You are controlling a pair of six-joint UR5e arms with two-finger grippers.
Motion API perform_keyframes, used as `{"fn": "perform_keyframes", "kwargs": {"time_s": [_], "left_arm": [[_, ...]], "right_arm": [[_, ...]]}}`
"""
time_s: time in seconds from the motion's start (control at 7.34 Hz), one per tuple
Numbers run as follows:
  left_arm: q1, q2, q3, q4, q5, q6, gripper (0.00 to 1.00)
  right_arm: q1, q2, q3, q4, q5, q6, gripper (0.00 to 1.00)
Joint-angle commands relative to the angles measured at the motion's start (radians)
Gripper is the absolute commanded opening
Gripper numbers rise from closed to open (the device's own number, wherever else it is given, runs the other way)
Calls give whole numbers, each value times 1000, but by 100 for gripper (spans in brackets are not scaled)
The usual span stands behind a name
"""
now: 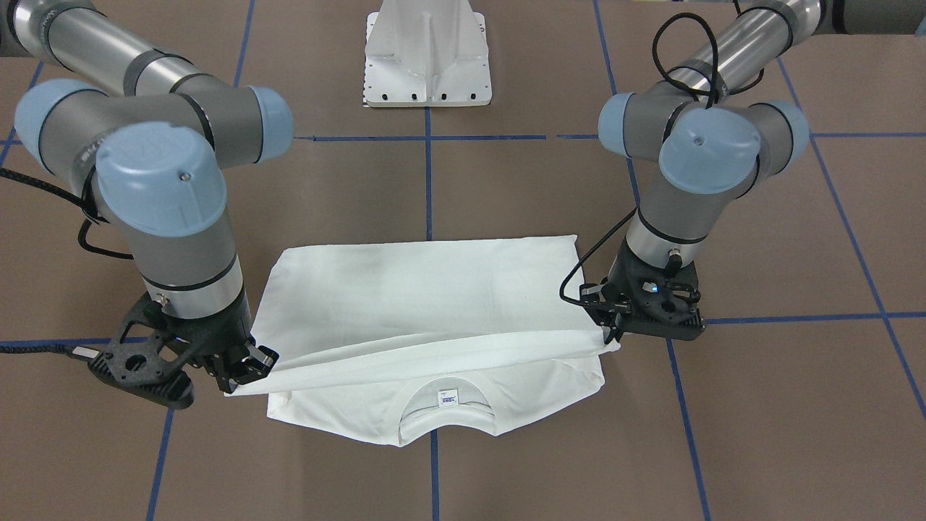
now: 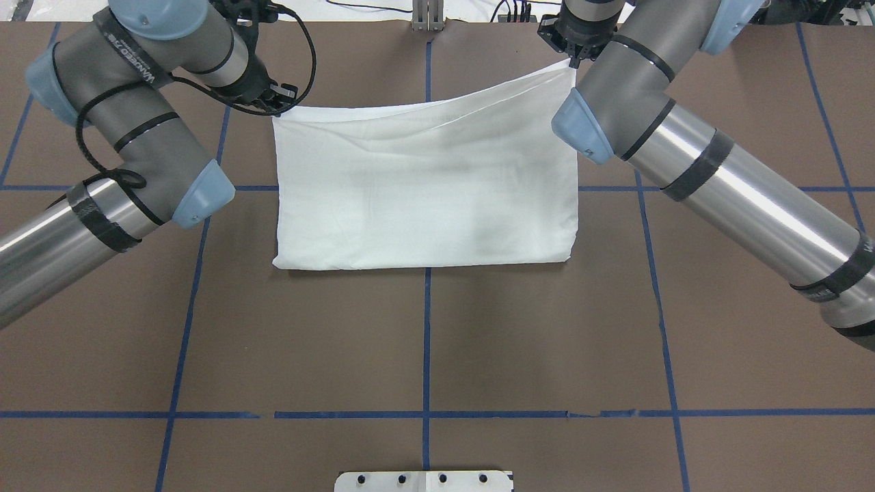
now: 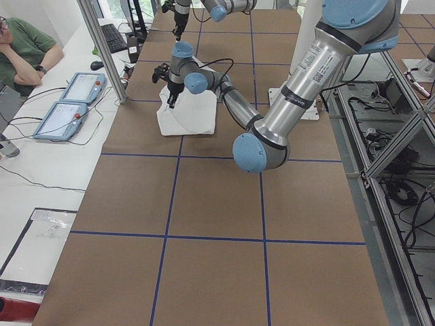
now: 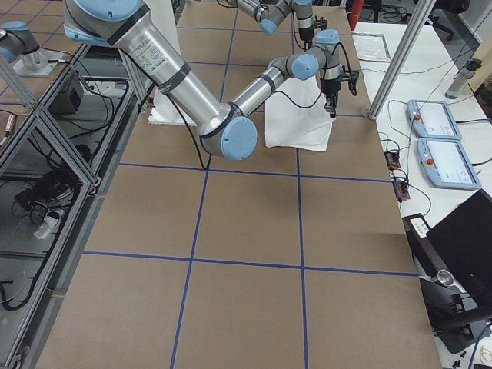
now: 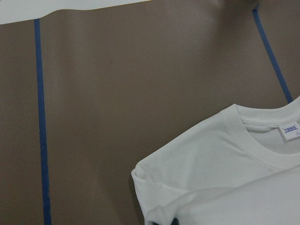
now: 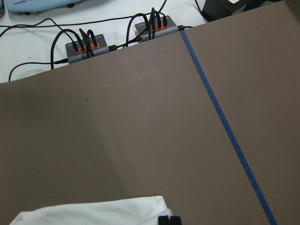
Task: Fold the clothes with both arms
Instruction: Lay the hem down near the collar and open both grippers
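Note:
The white T-shirt [image 1: 427, 289] lies folded on the brown table, its ribbed collar [image 1: 445, 423] and small tag [image 1: 447, 397] towards the operators' side. Printed text shows on the tag. My left gripper [image 1: 611, 329] is shut on one corner of the upper layer's edge. My right gripper [image 1: 242, 373] is shut on the other corner. Together they hold that edge stretched, slightly raised, just short of the collar. In the overhead view the shirt [image 2: 424, 191] spans between the left gripper [image 2: 277, 102] and the right gripper [image 2: 571, 58]. The left wrist view shows the collar [image 5: 262, 140].
The white metal pedestal base [image 1: 427, 58] stands at the robot's side of the table. Blue tape lines [image 2: 427, 342] grid the brown table. Cable hubs [image 6: 117, 40] lie past the far edge. Teach pendants [image 3: 68, 102] and a seated operator [image 3: 24, 51] are beside the table.

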Motion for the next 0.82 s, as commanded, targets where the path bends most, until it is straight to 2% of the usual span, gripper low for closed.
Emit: {"fn": "perform_keyframes", "kwargs": {"time_s": [0.0,0.14,0.27,0.41,0.54,0.68], "left_arm": [[6,-57,165,-98,1,1,0],[12,-55,197,-133,1,3,0],[17,-54,197,-138,1,3,7],[15,-43,193,-175,1,30,99],[12,-22,176,-201,-11,53,100],[10,-18,165,-197,-20,53,100]], "right_arm": [[-43,22,-148,117,-54,-7,0],[-62,17,-163,135,-62,-7,0],[-71,3,-166,141,-65,-7,37],[-80,-7,-173,155,-73,-31,99],[-64,-1,-172,155,-61,-76,100],[-30,-3,-169,155,-7,-137,100]]}}
